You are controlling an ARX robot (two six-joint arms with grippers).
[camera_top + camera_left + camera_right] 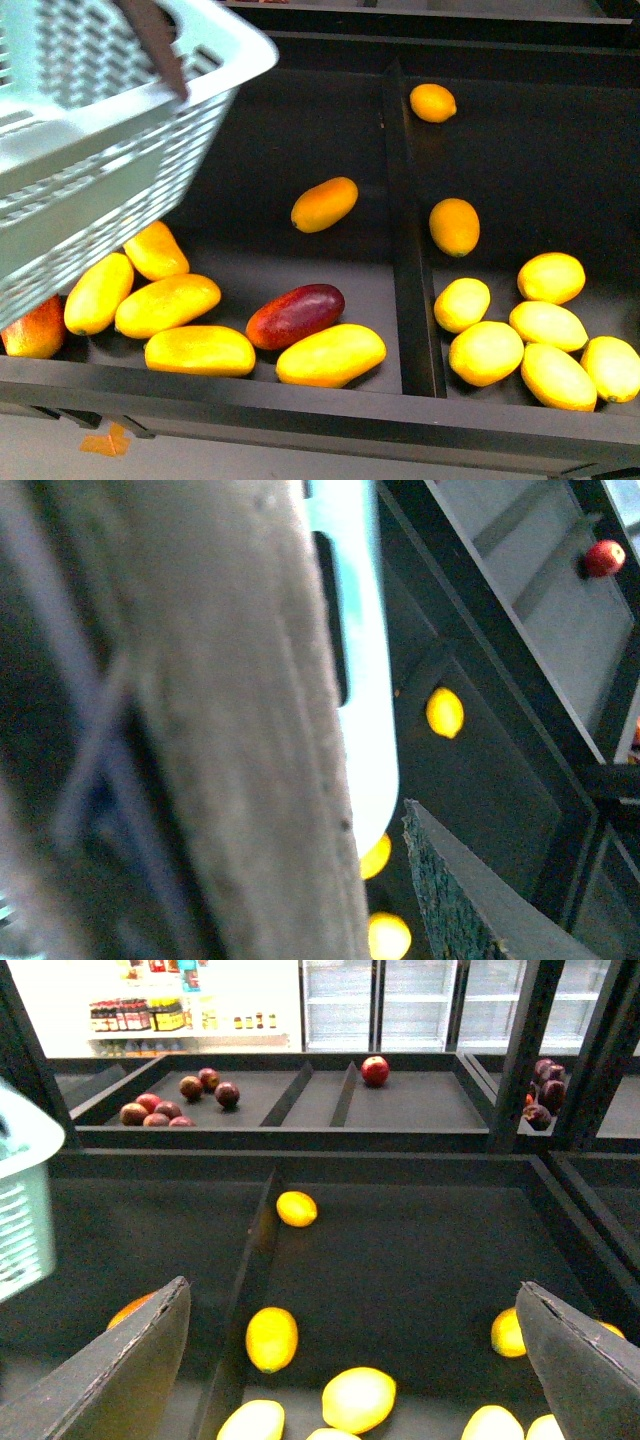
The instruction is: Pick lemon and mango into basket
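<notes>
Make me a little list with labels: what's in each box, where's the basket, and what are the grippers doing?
left compartment: yellow-orange mangoes, one dark red mango
right compartment: eight lemons
basket: tilted, at the left, partly hiding mangoes
right gripper: open, above lemons
left gripper: beside basket's brown handle; grip unclear

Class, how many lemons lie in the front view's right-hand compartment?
8 lemons: one at the back, one midway, six clustered in front. More may lie beyond the picture's right edge.
</notes>
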